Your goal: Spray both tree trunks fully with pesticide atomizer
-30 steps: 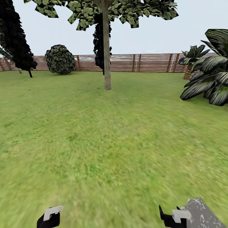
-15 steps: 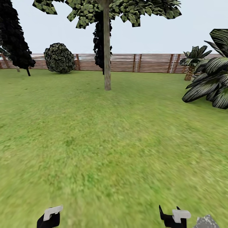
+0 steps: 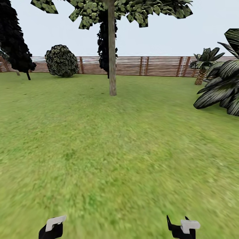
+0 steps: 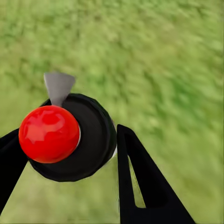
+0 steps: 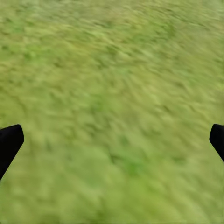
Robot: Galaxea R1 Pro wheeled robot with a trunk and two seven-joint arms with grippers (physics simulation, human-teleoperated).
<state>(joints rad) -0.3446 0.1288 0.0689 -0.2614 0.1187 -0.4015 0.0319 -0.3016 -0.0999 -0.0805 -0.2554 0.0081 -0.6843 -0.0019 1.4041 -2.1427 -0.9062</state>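
With the red-topped dark atomizer (image 4: 65, 137) clamped in the left gripper (image 4: 70, 154) and the right gripper (image 5: 112, 140) spread empty, a loosened grip was judged the main risk before the pale mottled tree trunk (image 3: 112, 49) was reached.

The head camera looks forward and slightly down across the lawn (image 3: 119, 149) toward a distant tree trunk (image 3: 112, 53) and the fence (image 3: 159, 65), both arms at its near edge. Each wrist camera points down at blurred grass close beyond its jaws, the left one tight on the pesticide atomizer (image 4: 70, 137). All three views share the lawn.
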